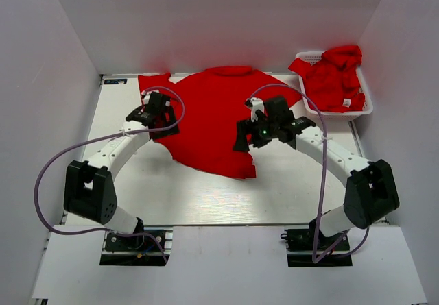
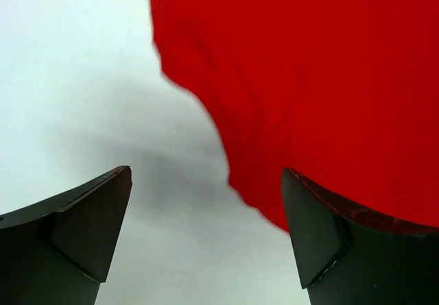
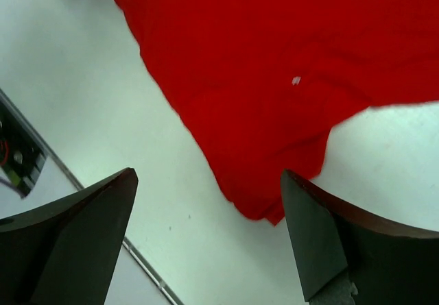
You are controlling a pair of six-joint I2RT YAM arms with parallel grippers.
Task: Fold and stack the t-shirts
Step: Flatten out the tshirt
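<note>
Soft matt red cloth t-shirt (image 1: 219, 116) on a smooth white table (image 1: 206, 195); white plastic basket (image 1: 367, 103).

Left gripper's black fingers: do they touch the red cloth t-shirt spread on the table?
Cannot tell. In the left wrist view one finger of the open left gripper overlaps the red cloth t-shirt, but neither contact nor gap shows plainly.

A white desk (image 1: 206, 195) fills the middle of the overhead view, closed in by plain white walls (image 1: 48, 79) on its left, far and right sides. A white plastic lattice basket (image 1: 312, 58) sits at the far right corner. A small dark label (image 1: 115, 81) lies at the far left corner. A pale board (image 1: 226, 264) runs along the near edge.
</note>
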